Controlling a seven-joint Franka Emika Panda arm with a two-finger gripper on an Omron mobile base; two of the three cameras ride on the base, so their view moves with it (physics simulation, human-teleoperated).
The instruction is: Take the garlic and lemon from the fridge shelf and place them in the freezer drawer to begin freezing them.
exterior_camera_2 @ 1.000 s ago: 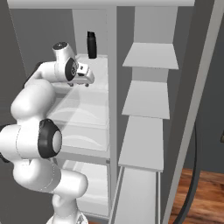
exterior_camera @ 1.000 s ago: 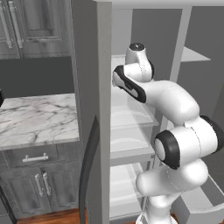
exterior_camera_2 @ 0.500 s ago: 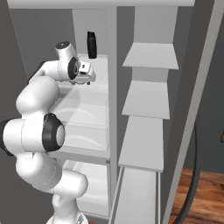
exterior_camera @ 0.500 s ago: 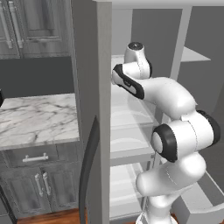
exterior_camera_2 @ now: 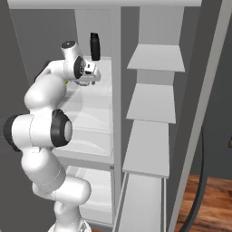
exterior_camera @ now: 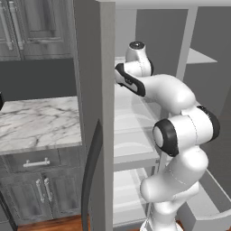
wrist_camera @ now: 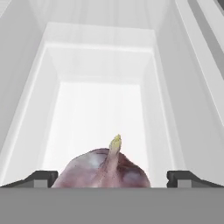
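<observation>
Garlic (wrist_camera: 103, 168) — pinkish-purple bulb with a pale yellowish stem standing upright from its top. In the hand view it sits at the bottom centre, between the two dark fingertips (wrist_camera: 41, 178), one at each lower corner. A clear gap shows only on the right side of the bulb; on the left it reaches right up to the tip.

Pincer (wrist_camera: 112, 180) — spread wide, gripping nothing. The garlic lies between the tips, close up against the hand. In the right base view the pincer (exterior_camera_2: 92, 72) is at the fridge's upper level, just above the white shelf (exterior_camera_2: 102, 88) and near and left of a dark bottle (exterior_camera_2: 95, 46) that stands upright at the far end of that level.

Shelf — white and flat, running away from the hand to the fridge's far wall, with pale side walls rising left and right in the hand view. The garlic rests at its near end.

Arm — white with dark joints. In the left base view it rises from the lower right, bends at the elbow and reaches left into the open fridge, its wrist partly hidden behind the grey fridge wall.

Other items — a marble counter (exterior_camera: 38, 122) with grey cabinets below it stands left of the fridge in the left base view. Small plain grey shelves (exterior_camera_2: 156, 58) are stacked to the right in the right base view.
</observation>
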